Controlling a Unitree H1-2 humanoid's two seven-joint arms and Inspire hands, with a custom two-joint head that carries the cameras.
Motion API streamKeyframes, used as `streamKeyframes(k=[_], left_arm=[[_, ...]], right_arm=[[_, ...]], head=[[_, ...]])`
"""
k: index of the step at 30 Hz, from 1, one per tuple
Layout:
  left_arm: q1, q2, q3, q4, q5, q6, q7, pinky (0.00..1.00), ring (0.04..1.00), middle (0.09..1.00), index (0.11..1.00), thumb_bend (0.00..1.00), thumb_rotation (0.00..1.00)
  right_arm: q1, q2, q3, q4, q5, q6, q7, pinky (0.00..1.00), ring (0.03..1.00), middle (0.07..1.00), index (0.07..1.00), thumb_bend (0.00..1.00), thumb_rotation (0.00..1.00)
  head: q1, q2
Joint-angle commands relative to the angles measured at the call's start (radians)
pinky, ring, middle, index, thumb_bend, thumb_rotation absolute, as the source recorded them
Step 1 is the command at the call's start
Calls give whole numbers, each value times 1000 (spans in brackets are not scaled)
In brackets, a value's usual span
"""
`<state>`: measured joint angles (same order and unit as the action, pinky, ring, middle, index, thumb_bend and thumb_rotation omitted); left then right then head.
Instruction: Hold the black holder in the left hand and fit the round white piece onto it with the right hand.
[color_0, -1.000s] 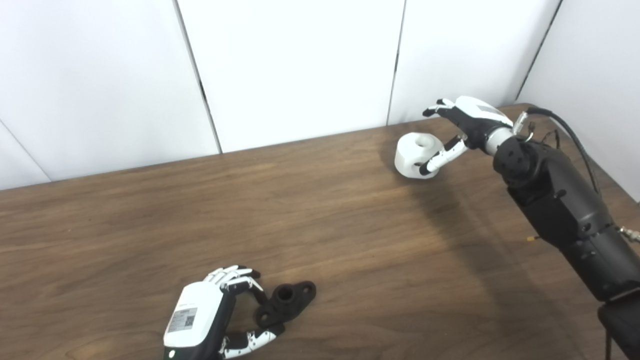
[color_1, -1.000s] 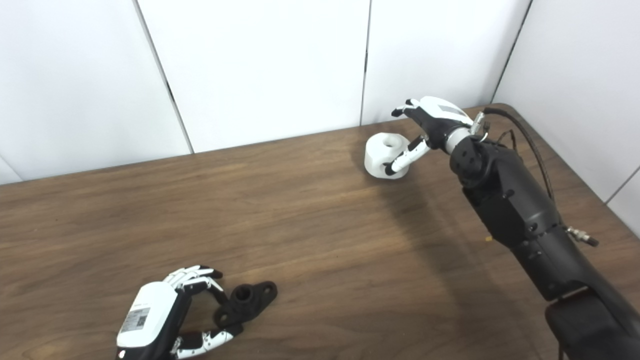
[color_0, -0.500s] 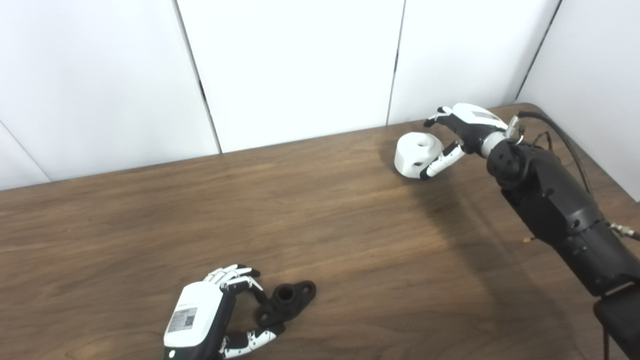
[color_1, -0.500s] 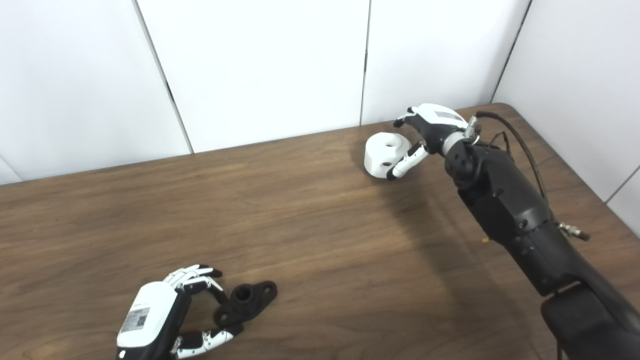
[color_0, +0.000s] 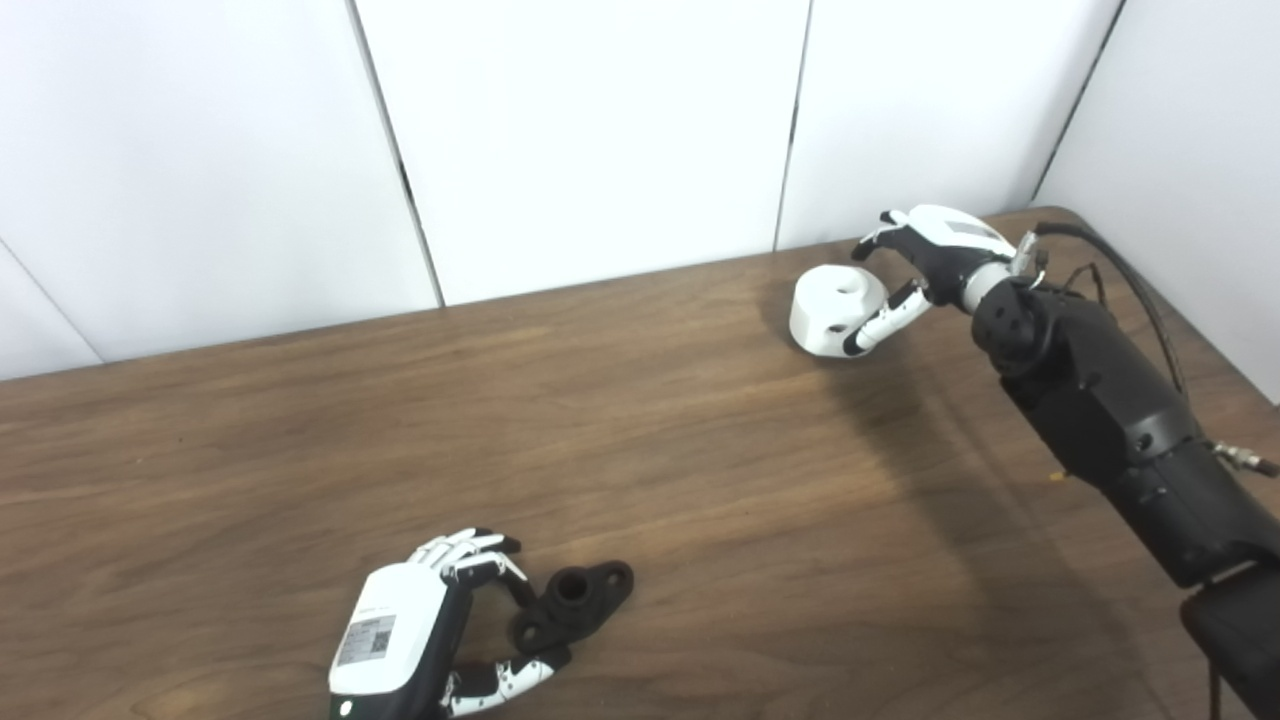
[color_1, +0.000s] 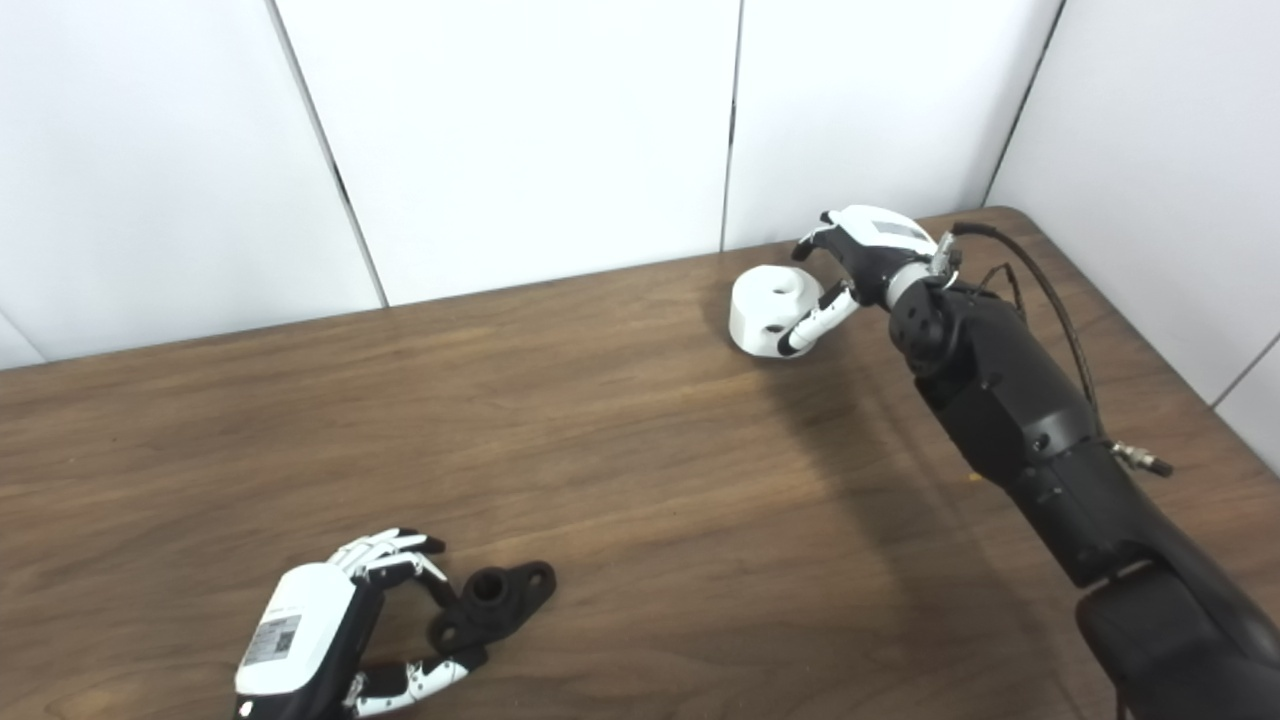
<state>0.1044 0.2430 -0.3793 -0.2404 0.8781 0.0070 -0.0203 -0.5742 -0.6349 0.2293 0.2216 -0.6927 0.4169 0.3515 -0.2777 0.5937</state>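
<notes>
Left eye view: a dark wood-grain surface (color_0: 640, 430) fills the lower two thirds of the frame, with its rounded far corner at the upper right. Behind it stand plain white wall panels (color_0: 590, 130) with dark seams between them. At the bottom left, the left hand (color_0: 440, 625) lies on the surface with its fingers curled and apart around one end of the black holder (color_0: 572, 603); the thumb touches the holder's near lobe from below, the fingertips sit just beside its other side, and the holder lies flat on the wood, not lifted. At the upper right, the right hand (color_0: 915, 270) cups the white piece (color_0: 832, 305), thumb pressed along its near side and fingers arched over its far top edge. The piece rests on the surface, a round hole showing in its top.

Right eye view: the same scene sits shifted left. The left hand (color_1: 350, 625) brackets the holder (color_1: 493, 600) at the bottom left. The right hand (color_1: 860, 262) closes around the white piece (color_1: 765, 305) at the upper right, well apart from the holder. A black cable (color_1: 1040, 280) loops beside the right forearm.
</notes>
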Motion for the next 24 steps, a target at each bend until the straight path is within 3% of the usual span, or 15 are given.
streamKeyframes(k=[1, 24], left_arm=[[33, 7, -12, 27, 21, 47, -66, 820, 833, 765, 488, 518, 46], [34, 1, -11, 12, 15, 46, -74, 815, 828, 762, 487, 518, 46]], right_arm=[[-52, -22, -17, -13, -1, -31, -36, 1000, 1000, 1000, 782, 927, 317], [-50, -19, -17, -2, 4, -57, -51, 1000, 1000, 1000, 693, 895, 295]], head=[[1, 1], [6, 4]])
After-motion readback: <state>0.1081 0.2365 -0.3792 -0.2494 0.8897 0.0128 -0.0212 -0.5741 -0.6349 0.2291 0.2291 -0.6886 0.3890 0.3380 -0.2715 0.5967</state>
